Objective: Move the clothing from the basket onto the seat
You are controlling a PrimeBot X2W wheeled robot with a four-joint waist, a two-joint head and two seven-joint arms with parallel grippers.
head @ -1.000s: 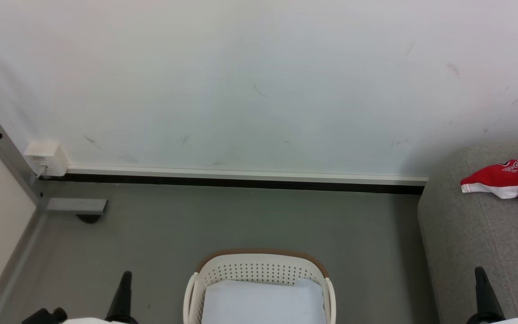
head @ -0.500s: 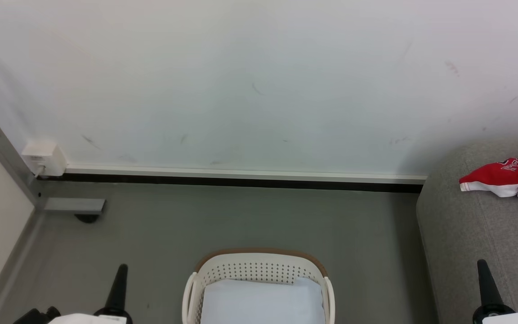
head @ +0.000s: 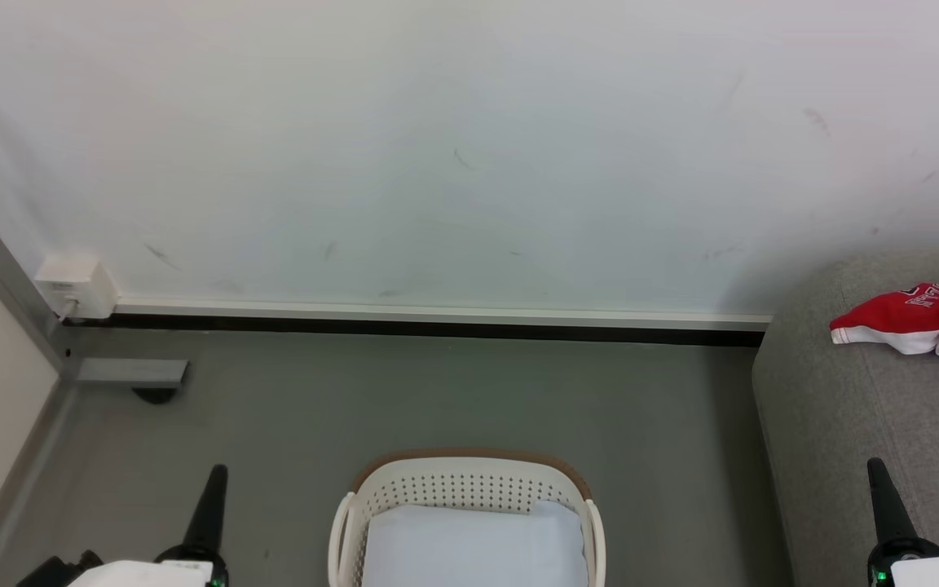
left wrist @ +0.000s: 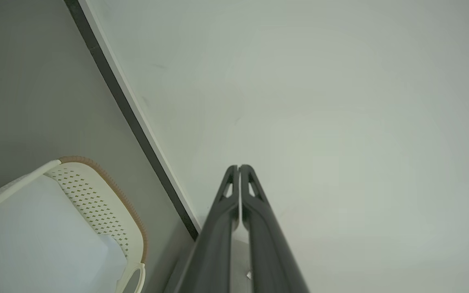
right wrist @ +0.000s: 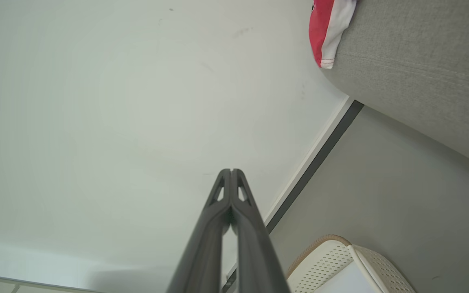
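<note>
Clothing (head: 903,314), crumpled red, on fabric seat (head: 844,424)

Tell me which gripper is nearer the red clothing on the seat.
Right. The right gripper shows against the near part of the seat, below the clothing in the head view. The left gripper is left of the basket, over the floor.

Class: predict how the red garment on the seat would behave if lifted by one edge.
Its crumpled folds suggest the red garment would likely droop floppily. It looks thin, so probably light; unlikely to roll.
</note>
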